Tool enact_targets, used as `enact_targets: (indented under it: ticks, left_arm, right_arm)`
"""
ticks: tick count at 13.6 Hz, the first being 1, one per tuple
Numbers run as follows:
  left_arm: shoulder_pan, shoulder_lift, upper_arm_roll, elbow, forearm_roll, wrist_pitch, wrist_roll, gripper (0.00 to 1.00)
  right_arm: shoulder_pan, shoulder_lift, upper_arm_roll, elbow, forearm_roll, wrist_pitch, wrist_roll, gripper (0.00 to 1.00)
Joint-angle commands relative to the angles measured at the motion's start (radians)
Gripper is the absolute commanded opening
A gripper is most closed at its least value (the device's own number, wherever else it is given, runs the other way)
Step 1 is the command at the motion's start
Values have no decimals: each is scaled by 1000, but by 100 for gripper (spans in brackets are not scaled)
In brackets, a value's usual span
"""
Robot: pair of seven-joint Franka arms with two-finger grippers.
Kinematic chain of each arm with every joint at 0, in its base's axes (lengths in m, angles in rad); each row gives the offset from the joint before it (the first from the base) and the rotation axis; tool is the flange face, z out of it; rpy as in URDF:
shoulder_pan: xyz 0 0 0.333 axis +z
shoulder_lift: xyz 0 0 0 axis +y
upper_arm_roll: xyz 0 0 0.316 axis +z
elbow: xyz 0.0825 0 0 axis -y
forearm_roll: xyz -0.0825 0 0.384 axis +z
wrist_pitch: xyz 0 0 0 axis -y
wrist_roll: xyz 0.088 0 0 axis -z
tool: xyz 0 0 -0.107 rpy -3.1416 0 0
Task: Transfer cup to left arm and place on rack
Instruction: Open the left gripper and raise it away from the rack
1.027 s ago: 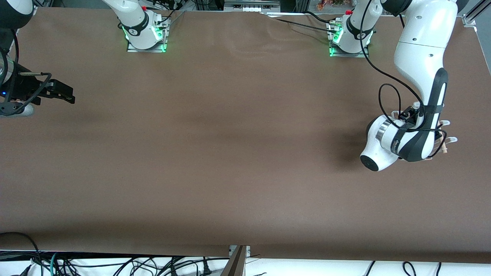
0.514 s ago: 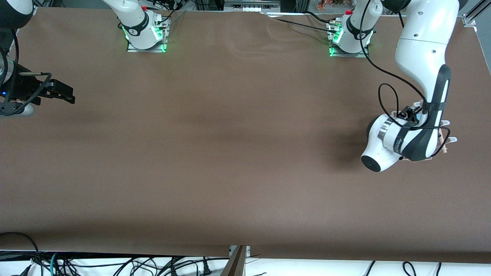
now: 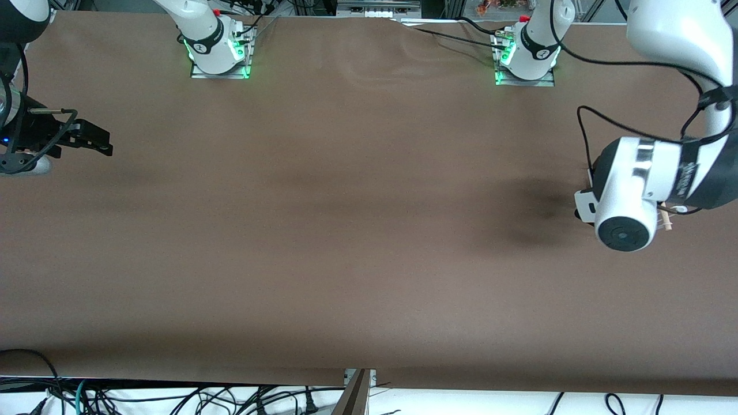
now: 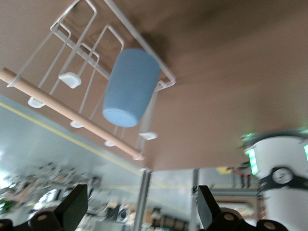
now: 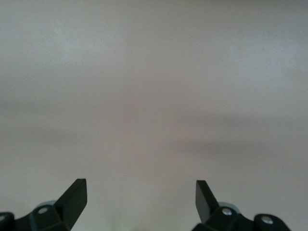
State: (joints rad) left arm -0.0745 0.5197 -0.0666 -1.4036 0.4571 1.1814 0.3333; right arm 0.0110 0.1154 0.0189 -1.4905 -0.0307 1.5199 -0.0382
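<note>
The left tool (image 4: 139, 207) is held above the rack (image 4: 77, 62) at the left arm's end of the table (image 3: 346, 230), its two dark fingers spread wide with nothing between them; only the finger tips (image 4: 74, 204) are seen in the left wrist view, the rest being cut off at the frame edge. In the front view this tool is hidden under the left arm's (image 3: 640, 184) white wrist, and the rack is almost wholly covered by that wrist, so that only the end of its wooden dowel (image 3: 666, 220) is made out. The cup (image 4: 131, 87) is seen only in the left wrist view: a light-blue, smooth, matte, tapered tumbler without a handle, set on the rack's white wire loops with its closed base turned toward the camera, free of the tool. The pale dowel is laid across the wire frame just beside the cup. The cup's mouth is turned away and cannot be seen. The right tool (image 3: 95, 140) is kept waiting over the right arm's end of the table, its fingers (image 5: 72, 197) likewise spread and empty, with only plain blurred table surface shown in the right wrist view.
</note>
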Motion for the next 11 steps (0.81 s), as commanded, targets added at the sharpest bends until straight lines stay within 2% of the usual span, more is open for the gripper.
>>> enact_targets:
  ticks: [1,5,8,11]
  left_arm:
    - [1,-30,-2,61,-139,47,-111,100]
    - [12,-118,-1,64,-332,234,-180,100]
    - [27,-177,1,52,-447,319,-184,100]
    - [25,-228,2,29,-471,328,-184,100]
  right_arm:
    - [-13,-6,7,3,18,0,9,100]
    - [-13,-6,7,3,18,0,9,100]
    - [-13,-6,7,3,18,0,9,100]
    - [-13,-6,7,3,18,0,9,100]
